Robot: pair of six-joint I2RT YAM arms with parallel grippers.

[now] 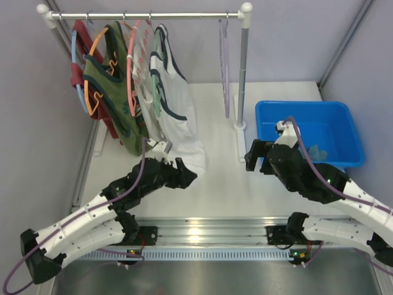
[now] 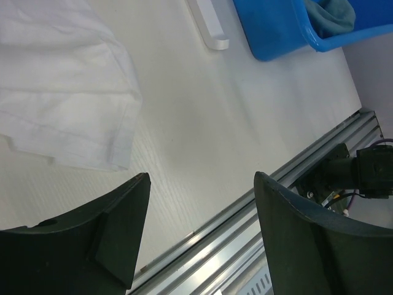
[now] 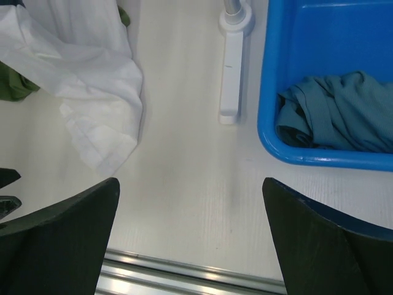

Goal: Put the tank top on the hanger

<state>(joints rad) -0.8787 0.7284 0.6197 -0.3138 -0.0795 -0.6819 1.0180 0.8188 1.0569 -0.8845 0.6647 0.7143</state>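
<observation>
- I'm seeing left fingers point(image 2: 116, 233) and right fingers point(image 3: 319, 239) gaping wide, empty.
- Tank top point(image 3: 344, 110) is lying bunched in the bin point(image 3: 273, 74), right side.
- Hanger point(image 1: 225, 80) is dangling upper centre.

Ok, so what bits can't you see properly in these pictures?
- Tank top: it is crumpled in the blue bin, so its armholes and shape are hidden. The right wrist view cuts it off at the right edge. In the top view the right arm covers most of it.
- Hanger: it is edge-on in the top view and too thin to show its notches. Neither wrist view shows it.
</observation>
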